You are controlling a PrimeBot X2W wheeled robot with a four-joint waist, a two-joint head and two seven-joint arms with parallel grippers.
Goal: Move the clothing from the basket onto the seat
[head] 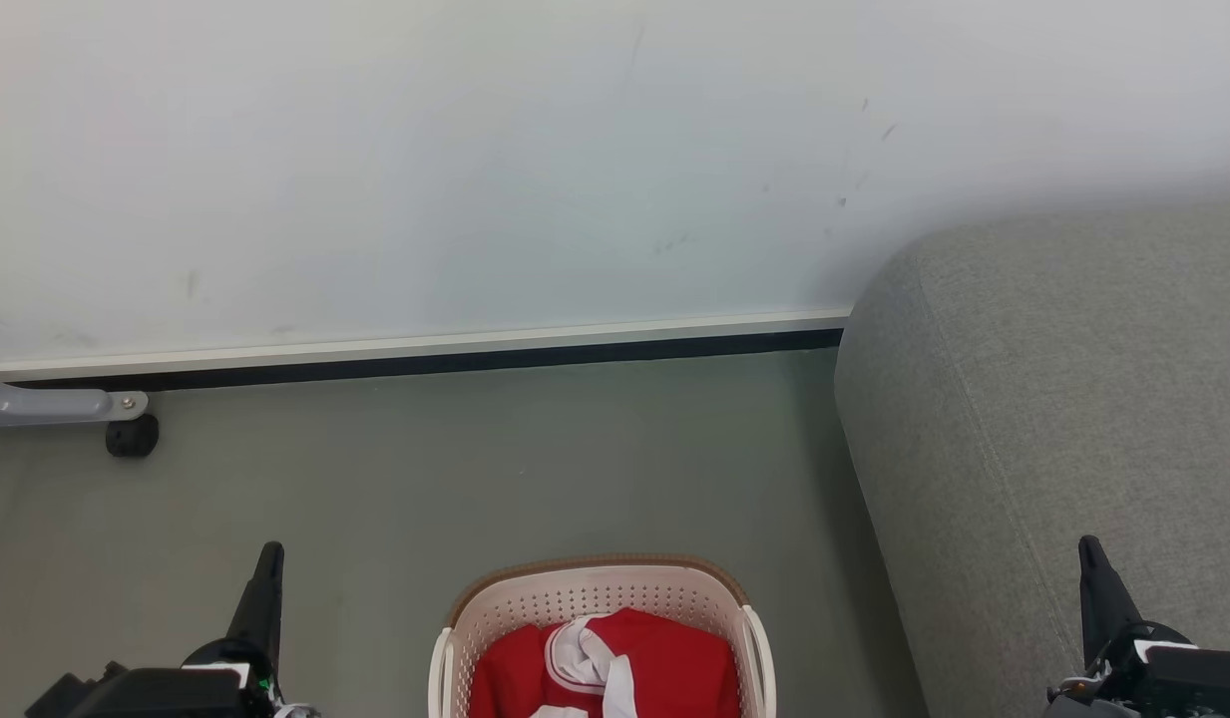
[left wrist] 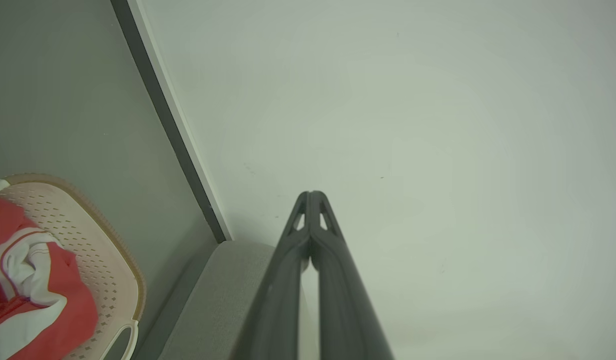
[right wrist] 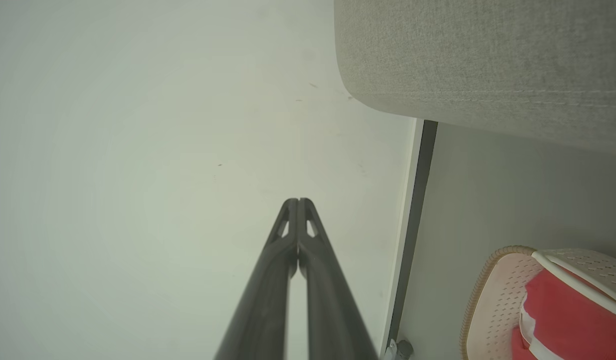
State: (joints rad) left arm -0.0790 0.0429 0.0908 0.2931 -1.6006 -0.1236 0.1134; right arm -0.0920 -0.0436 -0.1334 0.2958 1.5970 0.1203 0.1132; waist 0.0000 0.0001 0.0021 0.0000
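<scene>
The cream basket (head: 595,588) stands on the floor at the bottom centre of the head view, with red and white clothing (head: 664,663) bunched inside it. The grey seat (head: 1053,419) rises to the right of the basket. My left gripper (head: 270,558) is at the lower left, left of the basket, shut and empty. At the lower right, in front of the seat, my right gripper (head: 1091,553) is shut and empty too. The left wrist view has the left gripper (left wrist: 311,195) tips touching, with the basket (left wrist: 108,260) and clothing (left wrist: 33,280) at lower left. In the right wrist view the right gripper (right wrist: 298,202) is closed, with the basket (right wrist: 497,300) and clothing (right wrist: 562,310) at lower right.
A white wall (head: 475,170) with a pale and dark skirting strip (head: 425,357) runs behind the basket. A grey metal leg with a black caster (head: 131,436) sticks in at the far left. Grey-green floor (head: 495,469) lies between wall and basket.
</scene>
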